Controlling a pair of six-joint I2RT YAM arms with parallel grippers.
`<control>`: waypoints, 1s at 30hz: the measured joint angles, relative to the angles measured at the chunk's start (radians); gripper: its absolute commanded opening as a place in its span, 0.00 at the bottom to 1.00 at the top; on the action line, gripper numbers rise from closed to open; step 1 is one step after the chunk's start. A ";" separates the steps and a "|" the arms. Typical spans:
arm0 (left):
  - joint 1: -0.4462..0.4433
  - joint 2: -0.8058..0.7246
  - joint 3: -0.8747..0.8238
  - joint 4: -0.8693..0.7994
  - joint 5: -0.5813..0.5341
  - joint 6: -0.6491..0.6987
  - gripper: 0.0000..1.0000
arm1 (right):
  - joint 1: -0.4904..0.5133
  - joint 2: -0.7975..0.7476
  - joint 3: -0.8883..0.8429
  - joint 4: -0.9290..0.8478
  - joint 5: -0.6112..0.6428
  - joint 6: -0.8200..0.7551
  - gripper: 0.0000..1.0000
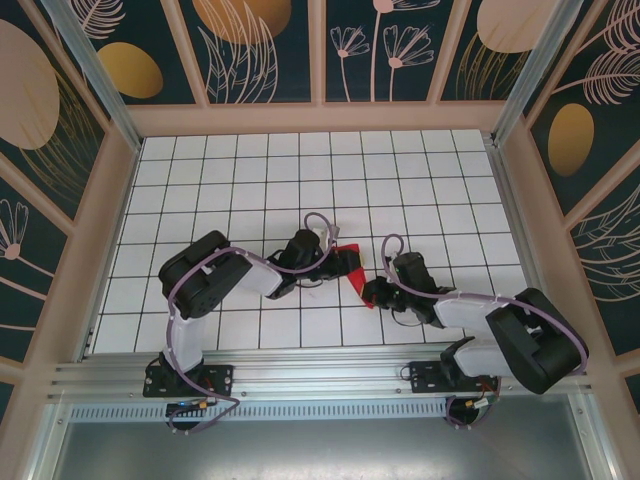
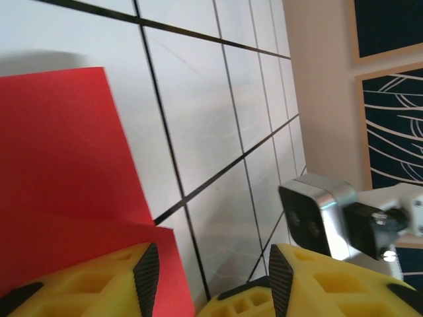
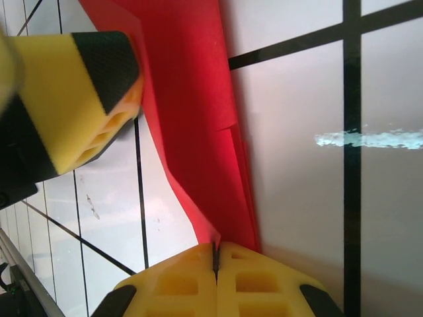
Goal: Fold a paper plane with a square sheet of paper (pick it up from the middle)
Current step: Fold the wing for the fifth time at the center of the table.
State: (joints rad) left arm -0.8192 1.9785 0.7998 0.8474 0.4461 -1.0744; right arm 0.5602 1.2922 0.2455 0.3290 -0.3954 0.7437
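Your right tool [image 3: 215, 265] pinches the folded red paper [image 3: 192, 99] at its 5 o'clock tip. Your left tool [image 2: 211, 274], spread, covers its 9 o'clock side, hiding the folds.

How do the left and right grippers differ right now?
The left gripper has its jaws apart; the right gripper has its jaws pressed shut. The right gripper pinches the edge of the folded red paper; the left gripper holds nothing, with one finger over the paper. Shared: yellow, black-padded fingers, both at the paper.
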 measured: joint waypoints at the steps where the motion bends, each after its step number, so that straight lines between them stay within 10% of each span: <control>1: 0.000 -0.012 -0.001 0.000 0.003 0.000 0.51 | 0.000 0.000 -0.001 0.002 0.000 0.003 0.03; 30: -0.058 0.067 -0.039 0.159 0.070 -0.043 0.49 | -0.036 0.000 -0.011 0.015 -0.026 0.022 0.03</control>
State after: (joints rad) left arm -0.8772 2.0457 0.7605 1.0065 0.5159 -1.1179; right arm 0.5243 1.2922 0.2344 0.3439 -0.4213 0.7654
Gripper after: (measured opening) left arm 0.485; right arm 0.055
